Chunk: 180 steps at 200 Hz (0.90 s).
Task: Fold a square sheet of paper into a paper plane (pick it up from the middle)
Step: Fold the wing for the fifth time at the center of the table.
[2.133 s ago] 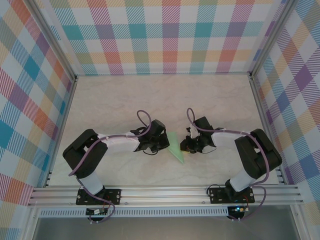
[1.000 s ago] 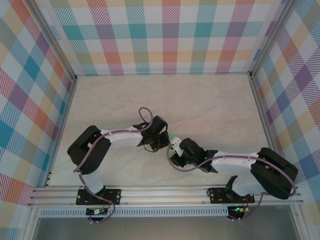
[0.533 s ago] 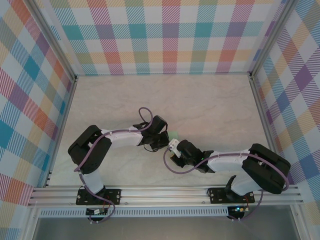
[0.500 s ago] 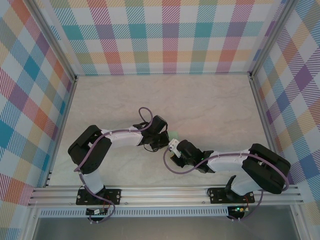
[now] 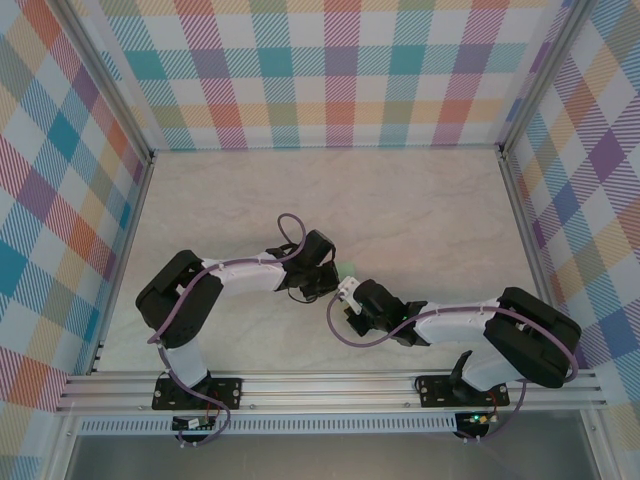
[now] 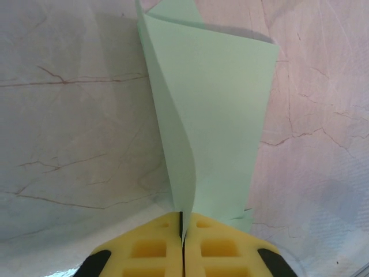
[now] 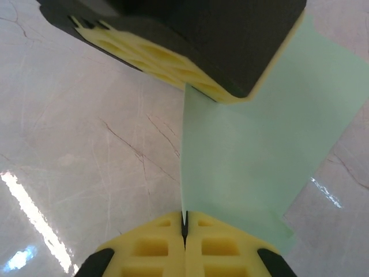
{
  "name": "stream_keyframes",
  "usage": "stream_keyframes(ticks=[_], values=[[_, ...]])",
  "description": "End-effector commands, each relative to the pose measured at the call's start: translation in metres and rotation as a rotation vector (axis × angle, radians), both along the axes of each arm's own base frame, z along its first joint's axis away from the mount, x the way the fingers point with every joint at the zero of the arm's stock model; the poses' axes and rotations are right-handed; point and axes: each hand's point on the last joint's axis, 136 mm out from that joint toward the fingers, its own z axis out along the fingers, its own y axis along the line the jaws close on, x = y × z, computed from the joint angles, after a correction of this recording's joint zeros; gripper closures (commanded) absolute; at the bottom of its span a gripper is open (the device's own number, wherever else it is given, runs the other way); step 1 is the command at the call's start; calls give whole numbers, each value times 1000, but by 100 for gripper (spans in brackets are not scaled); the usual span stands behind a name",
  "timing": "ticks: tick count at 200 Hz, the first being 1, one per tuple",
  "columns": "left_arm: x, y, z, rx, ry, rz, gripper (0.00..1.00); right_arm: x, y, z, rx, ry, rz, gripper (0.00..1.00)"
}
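Pinched shut at two points along the same edge of the small pale mint-green folded paper plane (image 6: 213,115), mid marbled table (image 5: 420,200): jaws of left gripper (image 6: 183,222) and right gripper (image 7: 184,222), seemingly steadying its crease.

The far half of the table (image 5: 400,200) is open for passage, as are the strips outboard of each arm. The centre near zone is obstructed: the left gripper (image 6: 183,231) and right gripper (image 7: 184,228) stand just beside each other, joined by the paper plane (image 6: 213,115). Plaid walls (image 5: 340,70) and frame posts (image 5: 120,110) bound three sides.
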Motion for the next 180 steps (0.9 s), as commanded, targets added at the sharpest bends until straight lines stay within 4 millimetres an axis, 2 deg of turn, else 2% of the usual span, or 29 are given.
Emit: stream_keyframes(ticks=[1,8,33,57,94,118,180], values=[[3,6,23,-1,-42,4,84,5,10,11,69,6,-43,98],[3,10,27,5,-54,12,80,4,11,11,86,17,-48,99],[4,26,41,24,-109,56,59,1,18,14,153,57,-52,99],[3,41,55,21,-161,101,51,2,22,17,210,76,-65,99],[0,56,74,1,-223,147,50,5,25,14,257,140,-104,99],[-1,62,75,9,-233,155,50,5,26,9,296,206,-140,99],[-1,44,64,-42,-204,109,57,14,10,4,407,329,-346,99]])
